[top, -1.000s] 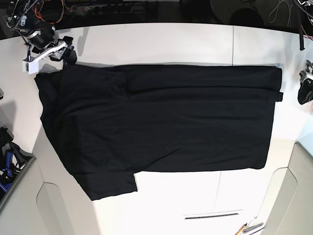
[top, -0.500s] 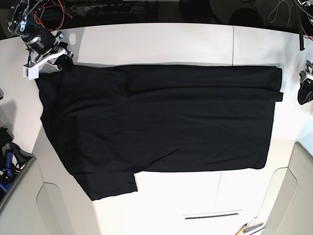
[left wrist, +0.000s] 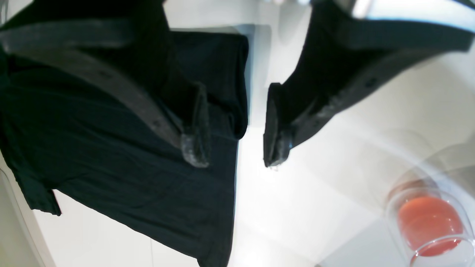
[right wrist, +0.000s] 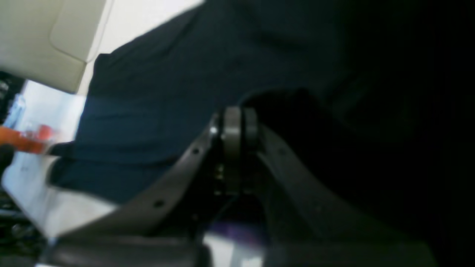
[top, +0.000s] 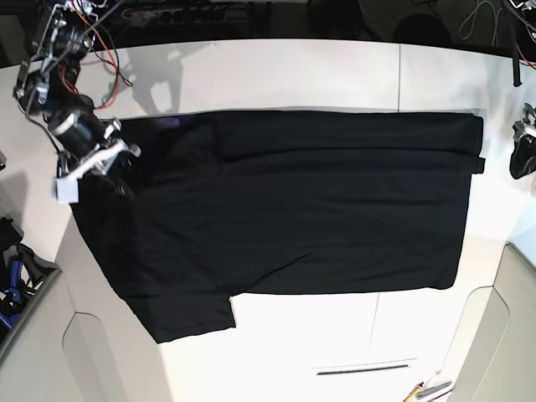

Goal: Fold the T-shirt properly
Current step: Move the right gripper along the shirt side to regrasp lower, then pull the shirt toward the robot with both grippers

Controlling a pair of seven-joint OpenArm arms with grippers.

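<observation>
The right hand (top: pixel 117 172) has carried the T-shirt (top: pixel 318 201) corner inward, pinching it; the left hand (left wrist: pixel 233 148) waits spread beside the hem over bare worktop (top: pixel 276 71).

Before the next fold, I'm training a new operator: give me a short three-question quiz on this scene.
1. True or false: the right gripper is shut on the T-shirt.
2. Which gripper stands open beside the shirt's edge, over bare table? A) left B) right
3. Fill in: in the left wrist view, the left gripper has ____ between its fingertips.

Key: 1 true; 2 A; 3 nothing.
</observation>
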